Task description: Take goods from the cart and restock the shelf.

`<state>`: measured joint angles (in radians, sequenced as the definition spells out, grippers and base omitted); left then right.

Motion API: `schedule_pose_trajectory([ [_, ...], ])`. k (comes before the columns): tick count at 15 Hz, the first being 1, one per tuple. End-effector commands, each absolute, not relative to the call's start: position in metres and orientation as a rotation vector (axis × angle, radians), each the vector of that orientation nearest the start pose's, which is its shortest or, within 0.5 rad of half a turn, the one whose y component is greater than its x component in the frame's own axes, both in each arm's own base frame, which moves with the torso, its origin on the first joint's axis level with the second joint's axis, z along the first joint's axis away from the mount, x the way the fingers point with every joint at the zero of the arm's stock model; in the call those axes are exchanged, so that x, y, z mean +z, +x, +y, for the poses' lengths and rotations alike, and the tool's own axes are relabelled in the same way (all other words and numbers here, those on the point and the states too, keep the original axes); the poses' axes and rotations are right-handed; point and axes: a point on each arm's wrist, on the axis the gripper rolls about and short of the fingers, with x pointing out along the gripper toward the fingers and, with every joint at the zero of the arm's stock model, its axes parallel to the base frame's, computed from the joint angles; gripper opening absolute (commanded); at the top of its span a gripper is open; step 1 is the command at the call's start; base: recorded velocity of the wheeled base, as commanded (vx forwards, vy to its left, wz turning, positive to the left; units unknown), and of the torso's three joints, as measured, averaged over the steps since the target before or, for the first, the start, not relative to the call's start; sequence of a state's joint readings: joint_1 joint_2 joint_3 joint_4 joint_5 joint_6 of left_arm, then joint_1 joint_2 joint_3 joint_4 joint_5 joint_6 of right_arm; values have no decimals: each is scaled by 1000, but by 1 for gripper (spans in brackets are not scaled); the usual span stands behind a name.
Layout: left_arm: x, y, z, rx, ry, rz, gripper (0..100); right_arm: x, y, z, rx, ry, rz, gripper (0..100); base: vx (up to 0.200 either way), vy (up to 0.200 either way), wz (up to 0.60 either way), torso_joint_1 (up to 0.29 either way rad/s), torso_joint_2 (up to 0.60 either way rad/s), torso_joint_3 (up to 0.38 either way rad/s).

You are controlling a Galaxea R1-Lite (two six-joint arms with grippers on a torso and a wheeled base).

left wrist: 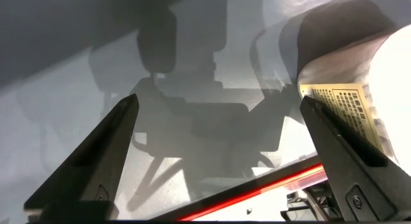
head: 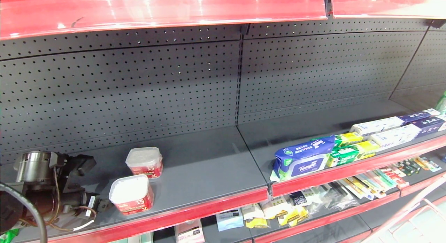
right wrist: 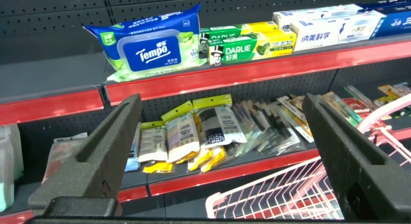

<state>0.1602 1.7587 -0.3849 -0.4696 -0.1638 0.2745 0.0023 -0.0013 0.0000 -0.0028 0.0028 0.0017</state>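
Red-labelled tub (head: pixel 131 195) stands on shelf (head: pixel 209 166) beside left end effector (left wrist: pixel 219 101).

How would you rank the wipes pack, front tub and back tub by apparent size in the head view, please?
1. wipes pack
2. front tub
3. back tub, perhaps only because it stands farther back

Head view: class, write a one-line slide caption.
Open left gripper beside front tub on the shelf, second tub behind, wipes and toothpaste boxes farther right.

Beside my left gripper (left wrist: pixel 219 102) the tub (left wrist: pixel 379 89) runs off frame, washed out white. Beyond my right gripper (right wrist: pixel 221 99) the cart (right wrist: pixel 263 183) is cut off.
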Motion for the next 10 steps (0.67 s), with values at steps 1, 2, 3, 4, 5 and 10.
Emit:
schedule_pose_trajectory([
  [1, 57, 225, 32, -128, 111, 884, 100, 76, -23, 0, 6, 2, -3, 100, 0, 0, 0, 0, 0, 0],
  [2, 57, 225, 32, -128, 111, 884, 100, 76, -23, 0, 6, 2, -3, 100, 0, 0, 0, 0, 0, 0],
  [3, 58, 226, 32, -128, 111, 882, 100, 76, -23, 0, 6, 2, -3, 100, 0, 0, 0, 0, 0, 0],
  [4, 58, 226, 32, -129, 112, 882, 100, 76, -23, 0, 6, 2, -3, 100, 0, 0, 0, 0, 0, 0],
  [5, 57, 226, 31, -135, 114, 883, 100, 76, -23, 0, 6, 2, -3, 100, 0, 0, 0, 0, 0, 0],
  [10, 57, 228, 29, -142, 121, 871, 100, 76, -23, 0, 6, 2, -3, 100, 0, 0, 0, 0, 0, 0],
])
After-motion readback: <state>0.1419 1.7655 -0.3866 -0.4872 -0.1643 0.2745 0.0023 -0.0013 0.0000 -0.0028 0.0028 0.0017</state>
